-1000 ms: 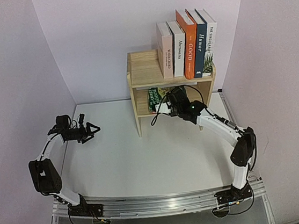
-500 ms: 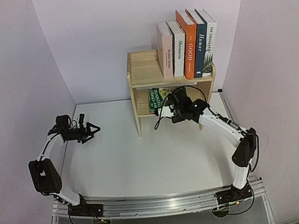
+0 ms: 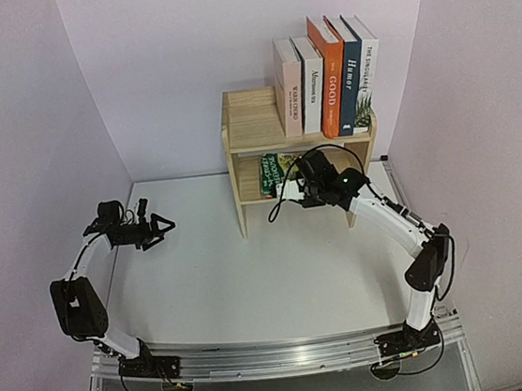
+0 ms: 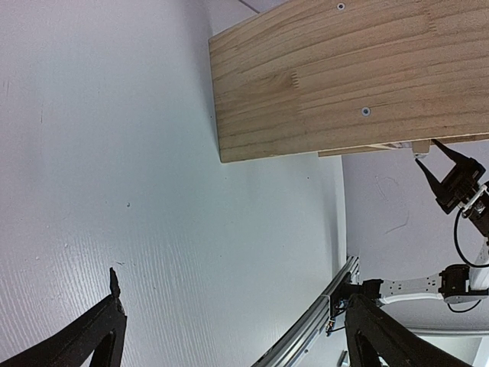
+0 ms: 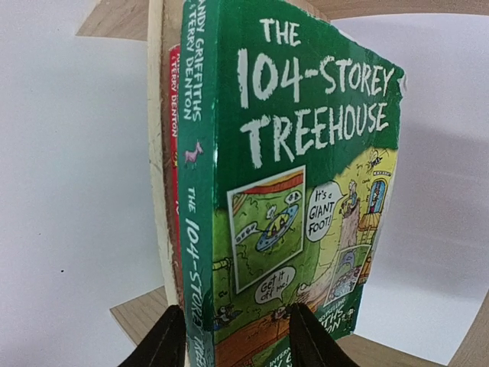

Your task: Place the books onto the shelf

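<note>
Nearly done: 5 books [image 3: 327, 75] stand atop the shelf [image 3: 248, 121], and a green book [image 5: 306, 153] stands on its lower tier (red book [image 5: 174, 76] beside it) between the right gripper [image 5: 235, 321] fingers, grip unclear; the left gripper [image 3: 163, 228] gapes wide.

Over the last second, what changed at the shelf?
The right claw eased slightly to the right along the shelf. It straddles the green book on the lower tier, which looks a little more upright. Whether it grips the book or has let go is unclear. The left claw, open, and the five top-tier books stayed put.
</note>
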{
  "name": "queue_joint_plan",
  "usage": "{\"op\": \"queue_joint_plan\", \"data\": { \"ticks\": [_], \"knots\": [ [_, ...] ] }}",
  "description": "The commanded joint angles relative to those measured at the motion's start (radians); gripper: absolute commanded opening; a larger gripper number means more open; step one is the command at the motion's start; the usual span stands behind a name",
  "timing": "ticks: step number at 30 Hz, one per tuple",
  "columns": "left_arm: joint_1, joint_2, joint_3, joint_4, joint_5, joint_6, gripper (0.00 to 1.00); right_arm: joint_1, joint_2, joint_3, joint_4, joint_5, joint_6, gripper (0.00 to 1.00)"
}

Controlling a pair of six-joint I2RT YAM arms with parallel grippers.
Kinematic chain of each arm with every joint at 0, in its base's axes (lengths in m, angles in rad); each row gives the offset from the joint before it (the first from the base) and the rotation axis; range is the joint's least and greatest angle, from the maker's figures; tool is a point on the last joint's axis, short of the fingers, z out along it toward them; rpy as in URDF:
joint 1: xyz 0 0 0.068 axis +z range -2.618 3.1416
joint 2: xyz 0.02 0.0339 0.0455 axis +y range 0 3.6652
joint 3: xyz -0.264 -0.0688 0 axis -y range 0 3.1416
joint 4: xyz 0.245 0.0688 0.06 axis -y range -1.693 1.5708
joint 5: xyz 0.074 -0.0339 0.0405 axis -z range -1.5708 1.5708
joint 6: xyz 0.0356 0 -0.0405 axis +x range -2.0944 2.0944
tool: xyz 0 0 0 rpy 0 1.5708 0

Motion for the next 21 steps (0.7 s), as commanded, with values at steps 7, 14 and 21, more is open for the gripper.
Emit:
{"op": "queue_joint_plan", "data": {
  "ticks": [7, 14, 21],
  "knots": [
    [0.0, -0.015, 0.014, 0.006, 0.007, 0.022, 1.0, -0.009, 0.066, 0.107, -0.009, 0.01, 0.009, 0.27],
    [-0.001, -0.017, 0.015, 0.007, 0.005, 0.023, 1.0, -0.027, 0.083, 0.105, 0.009, 0.025, -0.004, 0.15],
    [-0.001, -0.015, 0.015, 0.006, 0.004, 0.024, 1.0, -0.043, 0.057, 0.072, 0.012, 0.026, -0.011, 0.14]
  ]
}}
